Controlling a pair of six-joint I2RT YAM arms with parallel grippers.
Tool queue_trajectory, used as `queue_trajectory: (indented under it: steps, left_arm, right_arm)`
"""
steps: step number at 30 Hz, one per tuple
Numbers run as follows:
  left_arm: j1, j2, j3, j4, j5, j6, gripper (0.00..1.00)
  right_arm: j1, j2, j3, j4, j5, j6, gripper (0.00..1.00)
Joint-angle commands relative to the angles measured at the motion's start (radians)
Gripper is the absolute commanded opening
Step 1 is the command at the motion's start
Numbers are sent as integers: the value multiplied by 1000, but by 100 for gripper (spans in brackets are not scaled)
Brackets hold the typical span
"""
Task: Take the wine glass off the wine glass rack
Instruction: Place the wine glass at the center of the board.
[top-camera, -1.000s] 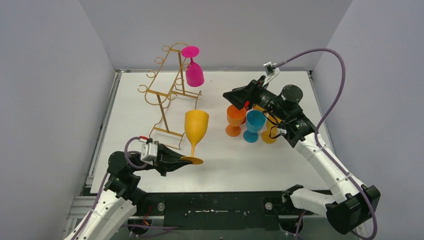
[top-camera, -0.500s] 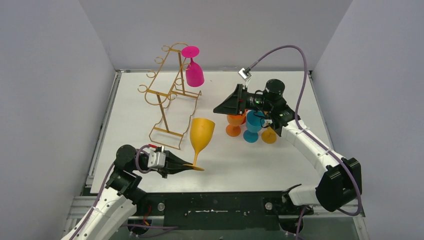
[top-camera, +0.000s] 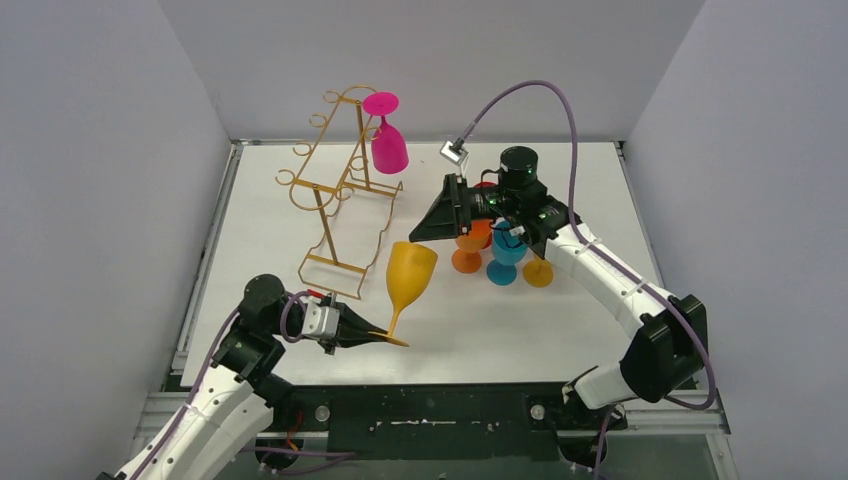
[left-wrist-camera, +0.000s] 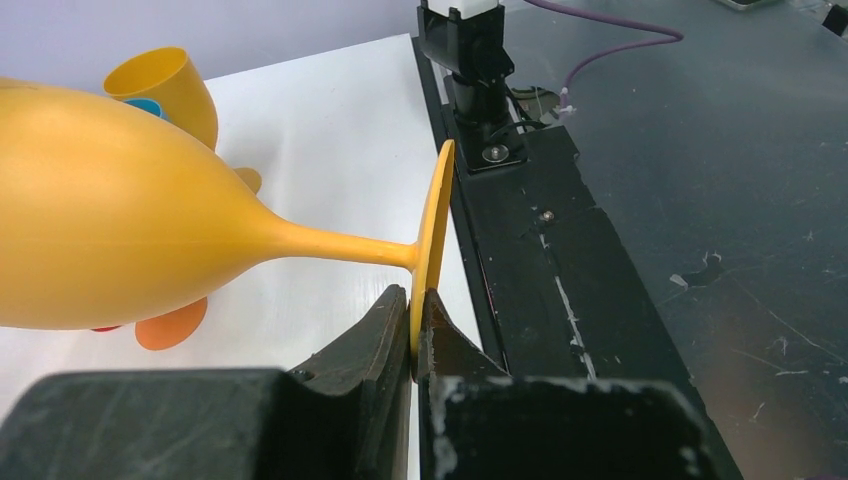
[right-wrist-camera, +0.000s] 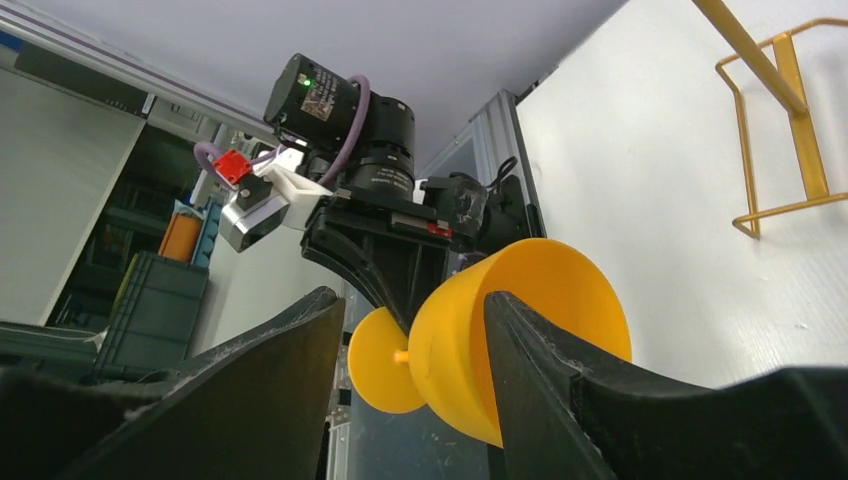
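Observation:
The gold wire wine glass rack (top-camera: 338, 185) stands at the back left, with a pink wine glass (top-camera: 388, 145) hanging upside down from its top arm. A yellow wine glass (top-camera: 410, 275) is off the rack, tilted above the table. My left gripper (top-camera: 372, 331) is shut on the edge of its round foot (left-wrist-camera: 434, 225); the bowl (left-wrist-camera: 110, 235) reaches away to the back. My right gripper (top-camera: 422, 228) is open just above the bowl's rim. In the right wrist view, bowl (right-wrist-camera: 520, 340) and foot (right-wrist-camera: 385, 360) show between and beyond the spread fingers (right-wrist-camera: 560, 400) of that gripper (right-wrist-camera: 412, 297), and the rack base (right-wrist-camera: 790, 120) is at the upper right.
An orange glass (top-camera: 466, 245), a blue glass (top-camera: 505, 250) and another yellow-orange glass (top-camera: 540, 272) stand upright in a cluster under my right arm. Grey walls close in the table on the left, back and right. The black front rail (left-wrist-camera: 560, 290) runs under the held foot.
My left gripper carried the yellow glass a little down and tilted it further. My right arm swung left from above the cluster toward the bowl, its jaws narrowing somewhat.

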Motion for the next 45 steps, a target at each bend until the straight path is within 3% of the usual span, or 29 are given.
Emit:
queue_trajectory:
  steps: [1, 9, 16, 31, 37, 45]
  left_arm:
    - [1, -4, 50, -37, 54, 61, 0]
    - [1, 9, 55, -103, 32, 102, 0]
    - [1, 55, 95, -235, 18, 229, 0]
    - [1, 22, 112, -352, 10, 278, 0]
    - [1, 40, 107, -346, 9, 283, 0]
    - [1, 67, 127, -330, 27, 301, 0]
  right_arm:
    - [-3, 14, 69, -121, -24, -72, 55]
    - [12, 35, 114, -283, -4, -172, 46]
    - [12, 81, 122, -361, -34, -222, 46]
    - [-12, 104, 115, -313, 16, -223, 50]
    - [-8, 91, 97, -262, -52, -160, 45]
    - [8, 104, 93, -339, -90, -238, 42]
